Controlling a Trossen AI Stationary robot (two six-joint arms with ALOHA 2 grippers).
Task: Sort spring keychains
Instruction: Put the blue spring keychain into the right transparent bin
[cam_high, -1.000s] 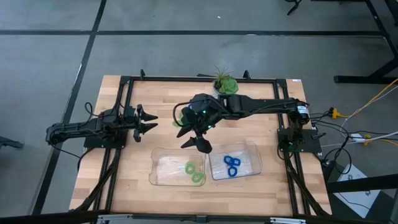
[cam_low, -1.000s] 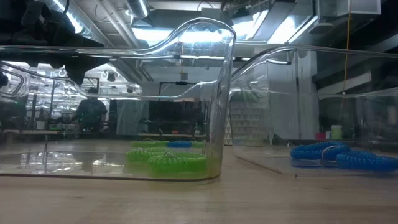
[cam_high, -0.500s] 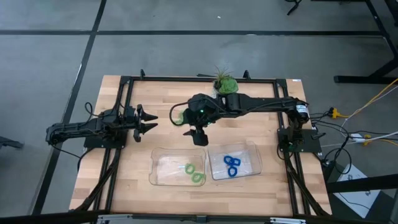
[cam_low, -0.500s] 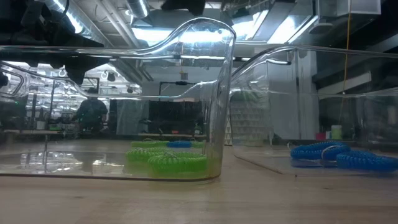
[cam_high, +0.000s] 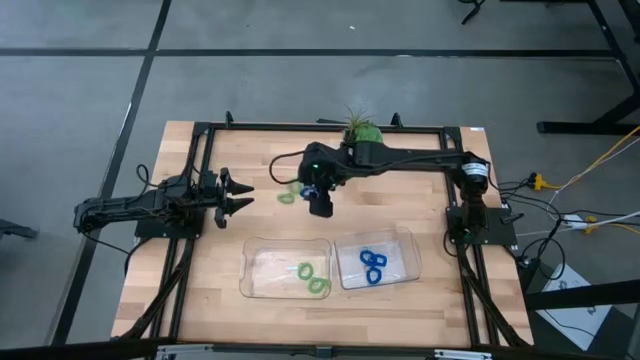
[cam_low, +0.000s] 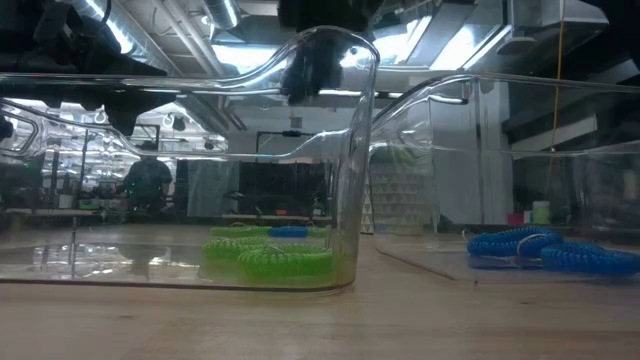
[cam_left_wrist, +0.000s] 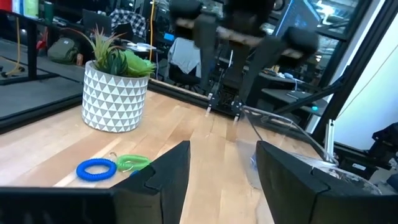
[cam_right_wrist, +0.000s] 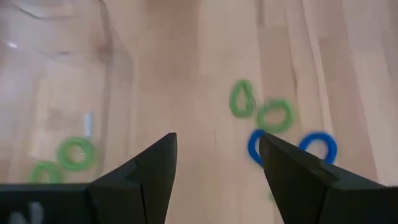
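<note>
The right claw (cam_high: 319, 204) hangs wide open and empty over the desk (cam_high: 200, 290), beside loose keychains (cam_high: 288, 194) near the plant (cam_high: 362, 131). Green keychains (cam_high: 311, 277) lie in the left tray (cam_high: 255, 262), blue ones (cam_high: 374, 265) in the right tray (cam_high: 405, 250). The left claw (cam_high: 240, 193) waits open, far left.

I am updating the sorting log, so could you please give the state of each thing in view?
Right gripper: open, empty, above loose keychains.
Left gripper: open, waiting.
Left tray: two green keychains.
Right tray: blue keychains.
Loose keychains: unsorted on table.
</note>
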